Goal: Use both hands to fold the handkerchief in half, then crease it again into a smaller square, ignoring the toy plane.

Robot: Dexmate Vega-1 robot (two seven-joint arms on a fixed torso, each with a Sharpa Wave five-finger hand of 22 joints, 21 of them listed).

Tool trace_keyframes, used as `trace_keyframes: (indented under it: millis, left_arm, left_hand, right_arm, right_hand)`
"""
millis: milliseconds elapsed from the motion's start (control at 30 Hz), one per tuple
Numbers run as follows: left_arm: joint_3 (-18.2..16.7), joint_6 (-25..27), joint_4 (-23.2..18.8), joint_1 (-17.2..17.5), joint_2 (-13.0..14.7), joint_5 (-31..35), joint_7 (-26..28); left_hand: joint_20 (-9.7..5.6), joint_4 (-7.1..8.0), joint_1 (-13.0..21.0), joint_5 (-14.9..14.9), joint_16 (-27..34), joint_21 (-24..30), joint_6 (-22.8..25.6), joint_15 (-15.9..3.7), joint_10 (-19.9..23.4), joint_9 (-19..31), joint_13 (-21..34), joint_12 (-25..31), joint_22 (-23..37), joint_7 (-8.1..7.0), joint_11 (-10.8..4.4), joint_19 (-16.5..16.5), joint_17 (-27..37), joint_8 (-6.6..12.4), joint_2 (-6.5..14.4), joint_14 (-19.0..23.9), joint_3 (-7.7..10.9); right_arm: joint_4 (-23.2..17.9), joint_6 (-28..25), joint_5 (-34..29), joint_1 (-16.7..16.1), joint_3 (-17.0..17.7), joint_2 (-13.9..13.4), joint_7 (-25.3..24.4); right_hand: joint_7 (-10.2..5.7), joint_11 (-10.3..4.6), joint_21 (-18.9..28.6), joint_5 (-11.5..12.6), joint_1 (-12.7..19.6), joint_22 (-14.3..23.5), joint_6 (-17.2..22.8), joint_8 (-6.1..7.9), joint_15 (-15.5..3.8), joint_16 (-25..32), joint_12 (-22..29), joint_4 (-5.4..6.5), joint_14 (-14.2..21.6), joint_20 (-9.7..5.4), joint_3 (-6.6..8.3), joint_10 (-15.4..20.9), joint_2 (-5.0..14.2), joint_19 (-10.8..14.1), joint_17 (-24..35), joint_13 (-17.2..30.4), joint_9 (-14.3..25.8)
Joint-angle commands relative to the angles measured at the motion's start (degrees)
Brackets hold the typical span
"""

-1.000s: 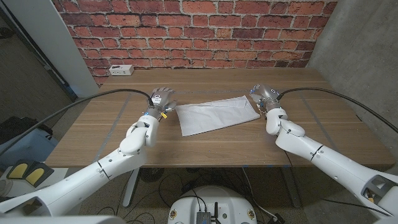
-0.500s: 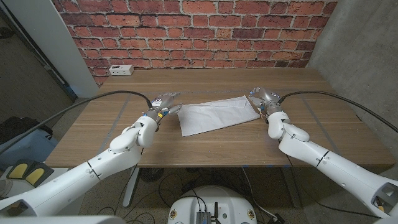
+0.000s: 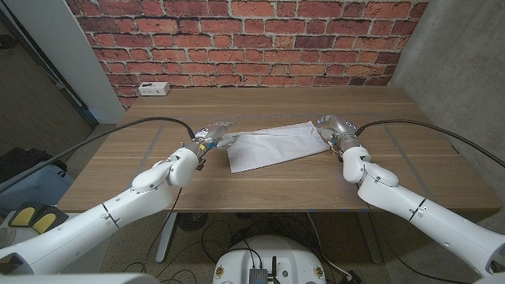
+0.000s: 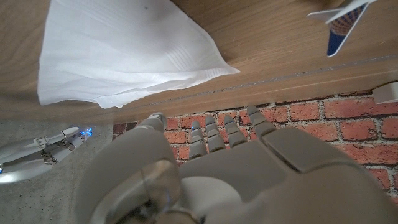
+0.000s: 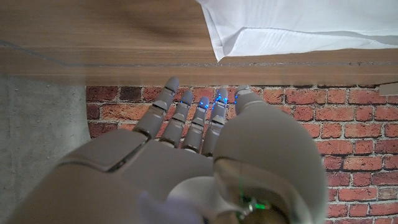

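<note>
The wooden table (image 3: pixel 268 177) spans the head view, with a red brick wall (image 3: pixel 252 39) behind its far edge and a white power strip (image 3: pixel 152 88) lying at the far left of the tabletop. The white handkerchief (image 3: pixel 276 145) lies near the middle of the table as a folded oblong, its long side running left to right and slightly skewed. The left hand (image 3: pixel 211 134) is at the cloth's left end, fingers extended toward that edge; whether they touch the fabric cannot be told. In the left wrist view its fingers (image 4: pixel 214 134) are straight and slightly apart, holding nothing. The right hand (image 3: pixel 331 128) is at the cloth's right end, just beside its corner, and its fingers (image 5: pixel 186 118) also reach out spread and empty. The toy plane (image 4: pixel 341 22), white and blue, appears in the left wrist view, well apart from the handkerchief.
</note>
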Motion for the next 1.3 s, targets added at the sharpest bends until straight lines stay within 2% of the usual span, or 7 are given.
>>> trace_keyframes:
  millis: [33,300,700,1033,1300]
  left_arm:
    - [1.5,-2.3,-0.3,-1.2,1.5,-2.2,-4.8]
    - [1.7,-3.0,-0.5,-1.0,2.0,-3.3,-6.2]
    - [1.9,-3.5,-0.8,-0.4,2.6,-4.6,-7.4]
    - [2.9,-2.7,-0.8,-1.3,2.6,-4.2,-9.6]
    - [3.6,-3.2,0.2,-2.6,2.2,-4.8,-11.4]
  left_hand:
    - [-0.17,0.18,-1.4,-0.2,-0.2,-0.3,0.0,-0.42,0.7,-0.2,-0.2,0.3,-0.1,-0.65,-0.18,-1.3,0.0,0.43,-0.2,-1.5,-0.73]
    - [-0.56,0.5,-2.9,-0.2,-0.3,-0.4,-0.7,-0.1,0.1,-0.4,-0.4,0.2,-0.2,-0.64,0.04,-2.0,0.0,0.23,-0.7,-2.9,-1.4]
    - [-0.57,0.85,-4.8,-0.2,-0.3,-0.1,-1.3,0.05,-1.1,-0.6,-0.6,-0.2,-0.3,-0.63,0.26,-2.1,0.0,0.16,-1.3,-4.3,-2.37]
    - [-0.02,0.96,-5.9,-0.2,-0.1,0.0,-1.5,0.07,-1.6,-0.6,-0.6,-0.2,-0.3,-0.8,0.18,-2.1,0.0,0.19,-1.9,-4.5,-2.98]
    - [-1.1,1.17,-7.5,0.0,0.4,0.3,-1.8,0.44,-0.9,-0.7,-0.7,0.2,-0.3,-0.58,0.63,-1.6,-0.1,0.24,-2.3,-3.5,-3.78]
  right_arm:
    - [-4.2,-2.3,-0.6,-3.3,0.9,-1.9,0.3]
    - [-7.3,-4.6,-1.4,-5.3,1.2,-3.4,0.7]
    - [-9.8,-7.5,-3.4,-6.0,0.0,-4.7,2.6]
    - [-12.0,-11.8,-7.1,-5.2,-2.4,-5.9,5.8]
    - [-13.2,-14.2,-9.2,-4.4,-3.9,-7.0,9.0]
  right_hand:
    - [0.02,0.07,0.0,-0.1,-0.4,0.1,-0.5,0.31,-3.42,-0.3,0.1,0.26,-0.2,0.12,0.36,0.0,-0.14,0.0,0.1,0.2,0.0]
    - [0.11,0.08,0.0,-0.1,-0.3,0.1,-0.5,0.46,-3.4,-0.4,0.1,0.05,-0.2,0.15,0.56,-0.2,-0.42,0.0,0.1,0.2,0.0]
    - [-0.1,-0.17,-0.1,-0.3,0.2,0.1,-1.6,0.41,-3.61,-1.0,-0.1,-1.11,-0.9,0.47,0.77,-1.3,-1.65,-0.1,-0.3,0.2,-0.1]
    - [-1.41,-0.59,-0.4,-0.2,0.9,0.0,-5.4,-0.02,-3.1,-2.1,-0.5,-3.53,-2.4,0.93,0.36,-3.9,-4.26,-0.6,-0.8,0.2,-0.1]
    - [-2.33,-1.07,-0.9,0.2,2.3,0.0,-8.7,-0.04,-2.85,-3.4,-0.7,-5.63,-4.2,1.15,1.05,-6.7,-5.27,-1.5,-1.2,0.2,-0.2]
